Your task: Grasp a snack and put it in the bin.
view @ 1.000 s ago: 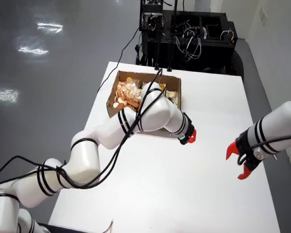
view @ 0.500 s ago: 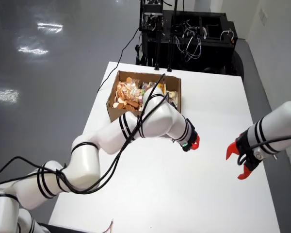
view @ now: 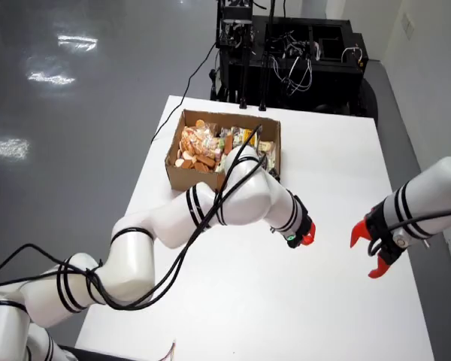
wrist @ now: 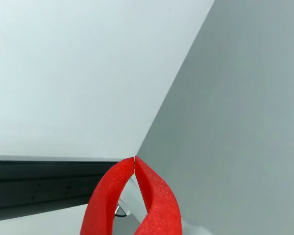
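- The working arm (view: 210,207) reaches from the lower left of the overhead view across the white table (view: 233,301), black cables looped along its white links.
- Its gripper (view: 307,237) hangs over bare tabletop, to the right of and a little nearer than the cardboard box (view: 182,170).
- In the gripper-mounted view the two red fingers (wrist: 108,196) meet at their tips with nothing between them; the gripper (wrist: 134,159) is closed and empty.
- The snacks (view: 199,147) lie inside the box, packed together; orange round pieces fill its left part, wrapped packets its right.
- The box sits near the far end of the table, partly hidden by the arm's elbow.
- A second arm (view: 421,199) enters from the right edge; its red gripper (view: 368,252) hangs above the table's right side, fingers spread.
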You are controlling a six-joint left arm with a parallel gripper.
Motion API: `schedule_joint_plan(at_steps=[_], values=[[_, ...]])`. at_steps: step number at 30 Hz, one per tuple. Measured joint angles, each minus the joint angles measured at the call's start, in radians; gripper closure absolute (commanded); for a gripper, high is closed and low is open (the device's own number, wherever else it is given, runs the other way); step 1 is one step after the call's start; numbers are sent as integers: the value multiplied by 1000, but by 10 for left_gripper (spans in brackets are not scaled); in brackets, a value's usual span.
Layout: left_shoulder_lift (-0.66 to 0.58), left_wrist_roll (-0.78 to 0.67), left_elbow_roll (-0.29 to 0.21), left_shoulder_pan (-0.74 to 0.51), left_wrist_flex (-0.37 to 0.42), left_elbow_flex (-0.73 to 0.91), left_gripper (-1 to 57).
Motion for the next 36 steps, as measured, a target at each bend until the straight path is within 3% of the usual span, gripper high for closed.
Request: schedule_joint_plan(at_steps=[36], values=[[3, 3, 1, 56, 0, -6, 565]])
